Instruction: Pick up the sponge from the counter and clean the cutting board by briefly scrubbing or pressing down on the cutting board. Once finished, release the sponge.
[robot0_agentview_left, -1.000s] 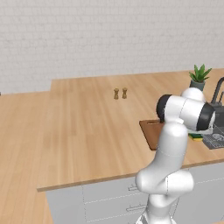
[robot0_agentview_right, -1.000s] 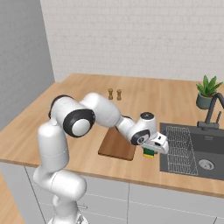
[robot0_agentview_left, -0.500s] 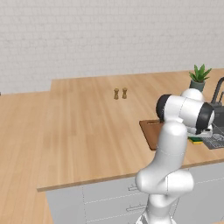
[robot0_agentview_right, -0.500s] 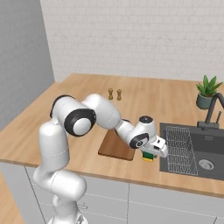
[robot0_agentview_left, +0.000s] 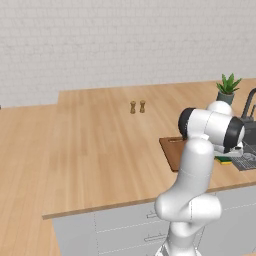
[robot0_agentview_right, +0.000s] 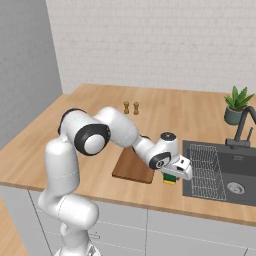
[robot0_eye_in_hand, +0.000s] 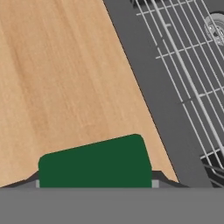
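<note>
The claw (robot0_agentview_right: 172, 176) was closed on the sponge (robot0_agentview_right: 170, 179), its fingertips (robot0_eye_in_hand: 154, 181) pressed against the two ends of the dark green top. The sponge lay low over the light wooden surface (robot0_agentview_right: 100, 107), between the cutting board (robot0_agentview_right: 131, 166) and the rim of the dark sink (robot0_agentview_right: 220, 172); whether it touched the surface could not be told. The cutting board lay flat just beside the sponge. Two small shakers (robot0_agentview_right: 131, 107) stood close together, farther back, and a potted plant (robot0_agentview_right: 235, 104) stood behind the sink.
</note>
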